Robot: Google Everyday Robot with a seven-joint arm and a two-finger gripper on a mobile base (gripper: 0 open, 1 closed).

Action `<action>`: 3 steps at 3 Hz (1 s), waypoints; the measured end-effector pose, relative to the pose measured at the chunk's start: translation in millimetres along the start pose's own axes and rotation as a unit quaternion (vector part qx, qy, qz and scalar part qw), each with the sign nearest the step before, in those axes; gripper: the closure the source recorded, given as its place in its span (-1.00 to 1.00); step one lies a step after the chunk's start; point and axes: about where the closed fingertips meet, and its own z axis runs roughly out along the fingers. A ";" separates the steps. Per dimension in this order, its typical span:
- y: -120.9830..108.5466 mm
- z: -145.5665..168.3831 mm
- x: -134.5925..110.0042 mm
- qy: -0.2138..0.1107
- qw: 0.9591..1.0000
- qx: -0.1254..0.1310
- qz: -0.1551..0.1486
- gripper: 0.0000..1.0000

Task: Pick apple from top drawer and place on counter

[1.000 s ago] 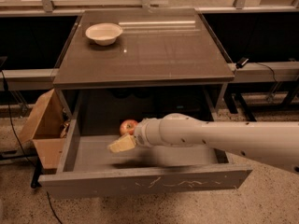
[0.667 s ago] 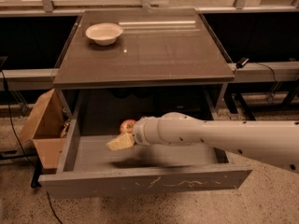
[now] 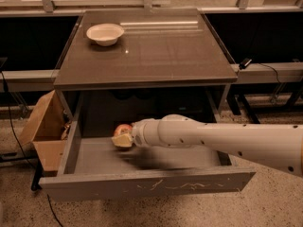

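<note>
The small red and yellowish apple (image 3: 122, 128) lies on the grey floor of the open top drawer (image 3: 94, 157), near its back left. My gripper (image 3: 122, 140) is inside the drawer at the end of the white arm (image 3: 213, 138), which reaches in from the right. The gripper is right against the apple's front side and hides its lower part. The dark glossy counter (image 3: 161, 51) sits above the drawer.
A shallow cream-white bowl (image 3: 105, 33) stands on the counter's back left. A brown cardboard box (image 3: 45, 126) stands on the floor left of the drawer. The drawer's scratched front panel (image 3: 151, 186) juts toward the camera.
My gripper has moved in closer to the apple, from slightly in front of it to right against it. The apple has shifted a little to the left.
</note>
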 end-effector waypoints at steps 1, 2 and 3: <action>5.9 -0.7 -1.2 -0.009 1.000 -0.008 -0.001 0.32; 20.1 -40.0 -11.5 -0.036 0.999 -0.025 -0.027 0.91; 29.0 -101.1 -21.2 -0.052 0.997 -0.036 -0.045 1.00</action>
